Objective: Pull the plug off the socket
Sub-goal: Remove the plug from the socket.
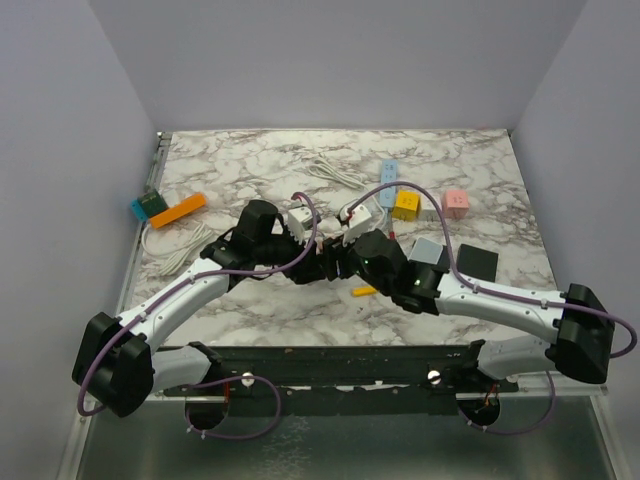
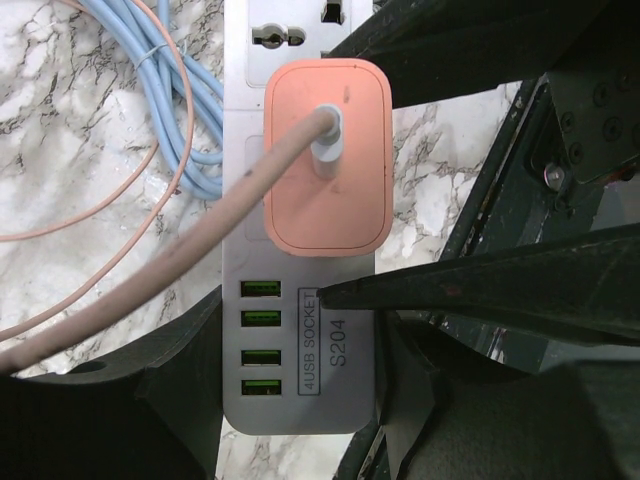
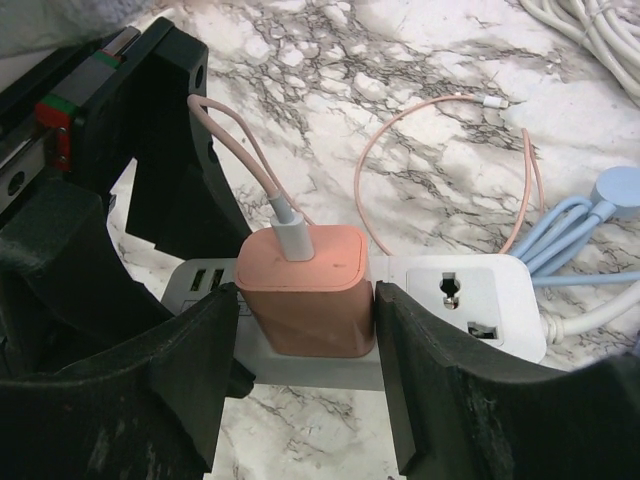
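Plug [image 3: 305,290] rounded, matte pink, socket [image 3: 425,285] smooth white

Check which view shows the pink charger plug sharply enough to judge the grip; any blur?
Right wrist: pink square charger plug sharp, evenly lit, no glare. Left wrist: plug and white plastic power strip crisp, pink cable blurred near the lens. Top external: plug too small to judge.
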